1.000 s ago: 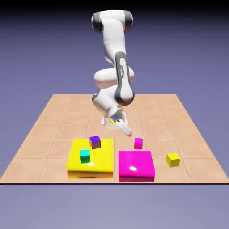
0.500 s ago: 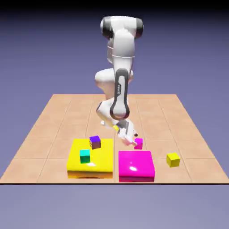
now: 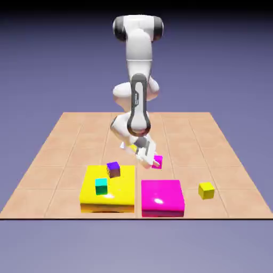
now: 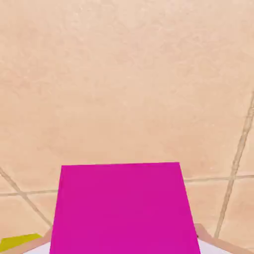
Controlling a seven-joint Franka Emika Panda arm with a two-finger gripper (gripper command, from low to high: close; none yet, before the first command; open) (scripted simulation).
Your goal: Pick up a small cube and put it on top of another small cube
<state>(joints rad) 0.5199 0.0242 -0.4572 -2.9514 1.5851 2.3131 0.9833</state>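
Observation:
The small magenta cube (image 3: 158, 161) hangs a little above the tiled table, just behind the large magenta slab, and my gripper (image 3: 153, 160) is shut on it. In the hand view the same cube (image 4: 121, 208) fills the lower middle and hides both fingertips, with bare tiles beyond it. A small purple cube (image 3: 113, 169) and a small teal cube (image 3: 101, 186) rest on the yellow slab. A small yellow cube (image 3: 206, 190) lies on the table at the exterior view's right.
The large flat magenta slab (image 3: 162, 198) lies near the table's front edge, directly below and in front of the held cube. The yellow slab (image 3: 120, 194) sits beside it on the exterior view's left. A yellow sliver (image 4: 17, 241) shows in the hand view's bottom left corner.
The gripper came down onto the small magenta cube, shut on it, and has lifted it up and slightly toward the exterior view's left. The other cubes have not moved.

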